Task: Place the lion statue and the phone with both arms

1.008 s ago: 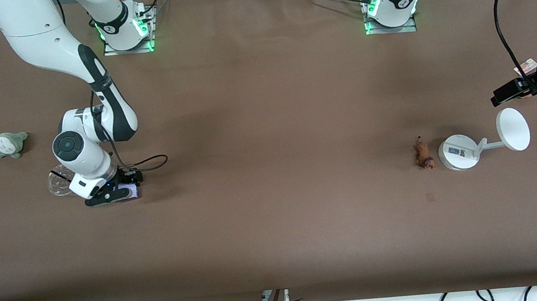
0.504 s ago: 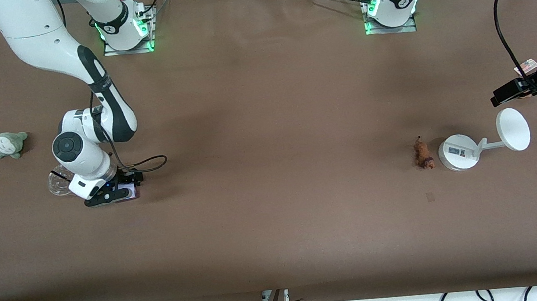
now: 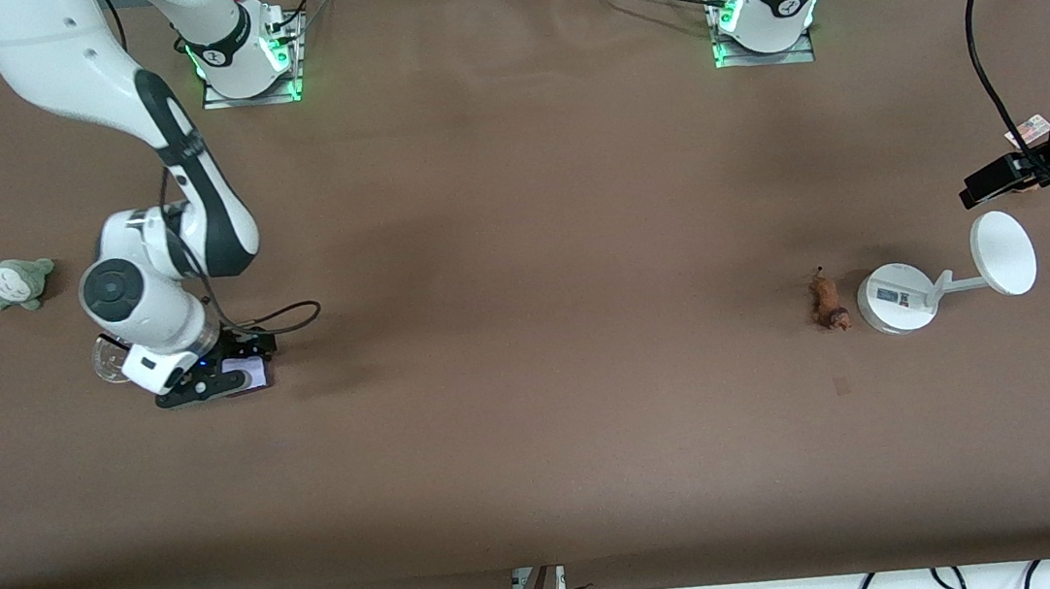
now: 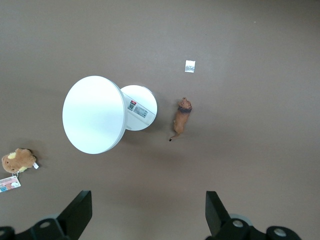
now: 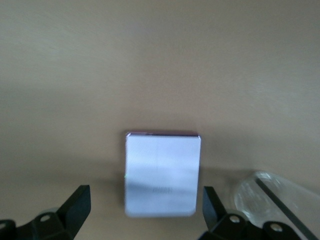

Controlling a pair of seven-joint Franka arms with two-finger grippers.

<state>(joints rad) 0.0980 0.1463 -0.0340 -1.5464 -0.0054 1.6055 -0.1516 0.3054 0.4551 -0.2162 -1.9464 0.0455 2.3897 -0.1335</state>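
The right tool hangs low over the phone, released, its two black fingers spread wide, one to each side of the slab, with clear gaps and no contact visible. The phone lies flat on the brown tabletop toward the right arm's end, its pale lavender-white face up and a thin dark pink edge showing. Just beside it sits a clear cup, close to one finger.

The step in hand looks like the retreat from the phone. To do it well, I judge the tool should stay open, rise clear of the slab, and move away, keeping the finger nearest the cup from nudging it.

The left tool waits high over the left arm's end of the tabletop, also released. Under it the lion statue lies on its side just beside the white round-based stand. A brown plush with a tag lies well apart, and a grey-green plush toy lies near the right arm.

The phone's face carries faint marks too blurred to read; the stand's base label and the plush's tag are too small to make out.
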